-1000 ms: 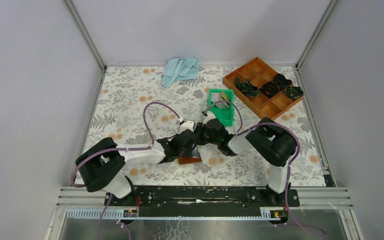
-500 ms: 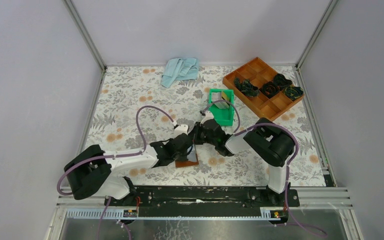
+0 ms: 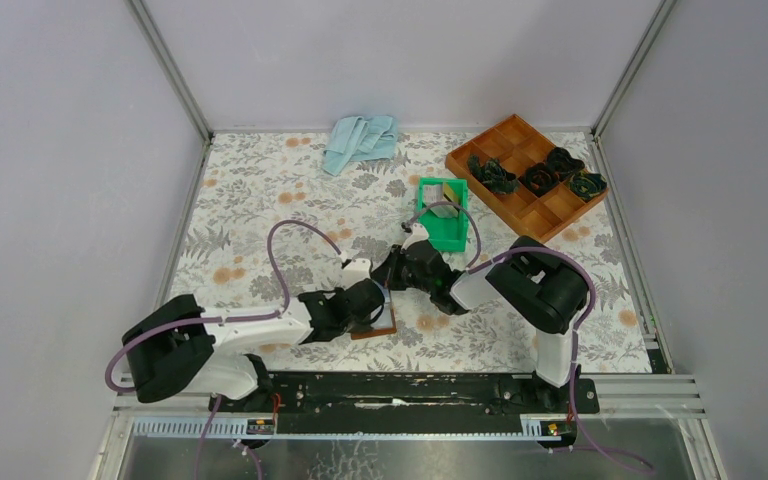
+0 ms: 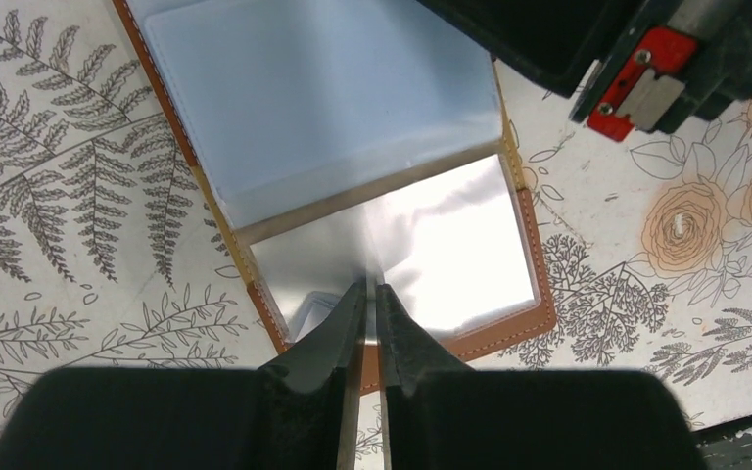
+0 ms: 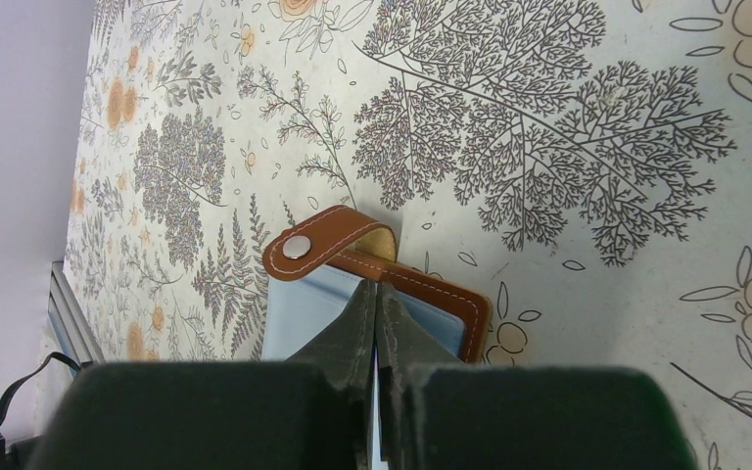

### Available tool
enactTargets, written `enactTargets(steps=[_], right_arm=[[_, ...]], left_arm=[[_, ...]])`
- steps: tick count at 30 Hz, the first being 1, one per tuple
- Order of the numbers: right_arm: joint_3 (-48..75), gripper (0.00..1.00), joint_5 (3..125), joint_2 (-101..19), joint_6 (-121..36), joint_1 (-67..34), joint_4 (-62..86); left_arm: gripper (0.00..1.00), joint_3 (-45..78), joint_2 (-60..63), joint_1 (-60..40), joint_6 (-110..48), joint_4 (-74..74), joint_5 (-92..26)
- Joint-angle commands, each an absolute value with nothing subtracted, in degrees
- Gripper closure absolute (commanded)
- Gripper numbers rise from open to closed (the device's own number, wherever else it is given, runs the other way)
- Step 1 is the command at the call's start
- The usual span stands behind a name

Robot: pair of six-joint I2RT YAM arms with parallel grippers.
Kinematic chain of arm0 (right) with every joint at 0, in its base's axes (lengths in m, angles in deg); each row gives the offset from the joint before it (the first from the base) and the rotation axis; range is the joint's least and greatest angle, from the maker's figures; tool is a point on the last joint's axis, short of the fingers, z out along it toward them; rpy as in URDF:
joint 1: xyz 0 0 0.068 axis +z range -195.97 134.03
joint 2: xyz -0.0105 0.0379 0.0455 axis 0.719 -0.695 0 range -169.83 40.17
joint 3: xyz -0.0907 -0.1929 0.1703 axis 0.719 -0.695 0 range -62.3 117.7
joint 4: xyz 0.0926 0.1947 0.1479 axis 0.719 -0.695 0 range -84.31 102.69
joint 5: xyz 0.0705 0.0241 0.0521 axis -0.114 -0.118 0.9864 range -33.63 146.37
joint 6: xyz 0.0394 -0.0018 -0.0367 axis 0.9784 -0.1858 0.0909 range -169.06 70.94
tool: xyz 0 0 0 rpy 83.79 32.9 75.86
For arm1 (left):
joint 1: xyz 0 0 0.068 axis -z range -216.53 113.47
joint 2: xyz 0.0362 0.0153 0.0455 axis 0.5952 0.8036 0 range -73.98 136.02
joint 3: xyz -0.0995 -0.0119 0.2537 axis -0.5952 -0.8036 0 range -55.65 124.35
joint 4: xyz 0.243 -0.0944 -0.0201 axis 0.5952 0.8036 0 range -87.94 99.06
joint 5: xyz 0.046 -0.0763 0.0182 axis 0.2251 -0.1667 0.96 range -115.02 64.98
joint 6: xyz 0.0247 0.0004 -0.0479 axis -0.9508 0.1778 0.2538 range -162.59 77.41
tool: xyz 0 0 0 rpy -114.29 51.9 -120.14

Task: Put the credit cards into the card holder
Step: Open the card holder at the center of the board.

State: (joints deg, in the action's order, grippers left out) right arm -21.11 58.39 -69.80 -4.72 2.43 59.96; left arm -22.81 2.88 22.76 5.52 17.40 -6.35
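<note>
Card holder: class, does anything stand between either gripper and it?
Nothing visible does. The left gripper is shut with its tips at the lower half of the open card holder; the right gripper is shut on its edge beside the snap tab.

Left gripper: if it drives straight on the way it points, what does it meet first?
The open card holder. The left gripper points at its shiny near sleeve, tips right at it; whether they touch is unclear.

Brown leather card holder (image 4: 352,176), lying open flat, inside facing up
</note>
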Motion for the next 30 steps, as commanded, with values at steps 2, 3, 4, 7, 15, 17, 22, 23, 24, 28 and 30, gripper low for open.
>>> enactTargets(steps=[2, 3, 4, 7, 15, 17, 22, 23, 24, 28, 30], right_arm=[[-23.4, 1.00, 55.3, -70.8, -6.2, 3.0, 52.2], [-23.4, 1.00, 55.3, -70.8, -6.1, 2.9, 52.2], [-23.5, 1.00, 55.3, -70.8, -6.2, 3.0, 52.2], [-23.5, 1.00, 55.3, -70.7, -6.2, 3.0, 52.2], [-24.0, 1.00, 54.6, -70.1, -6.1, 3.0, 52.0], [-24.1, 1.00, 54.2, -69.6, -6.6, 3.0, 51.6], [-24.0, 1.00, 52.1, -66.4, -8.8, 3.0, 48.7], [-24.1, 1.00, 51.7, -65.6, -9.6, 2.9, 47.8], [-23.9, 1.00, 51.3, -64.7, -10.3, 2.9, 47.0], [-22.8, 1.00, 50.1, -62.4, -13.0, 2.9, 42.8], [-21.8, 1.00, 49.5, -62.5, -13.9, 2.9, 41.6]], left_arm=[[0.86, -22.8, 2.1, 25.2, 9.3, 23.6, -5.1], [0.86, -22.6, 2.1, 25.4, 9.6, 23.9, -5.1], [0.85, -22.4, 2.0, 25.6, 9.9, 24.3, -5.1], [0.86, -22.1, 2.6, 26.4, 11.0, 25.6, -5.0], [0.86, -21.9, 6.2, 27.9, 15.0, 27.9, -4.0], [0.86, -21.5, 8.0, 28.2, 16.2, 29.0, -3.2], [0.86, -20.5, 12.4, 29.0, 19.6, 31.8, -0.2], [0.86, -20.3, 12.7, 29.0, 20.0, 32.1, 0.3], [0.86, -20.2, 13.0, 29.1, 20.4, 32.2, 0.8], [0.86, -18.8, 14.1, 29.0, 20.1, 33.5, 2.9], [0.87, -17.9, 14.7, 29.0, 19.4, 34.4, 3.6]])
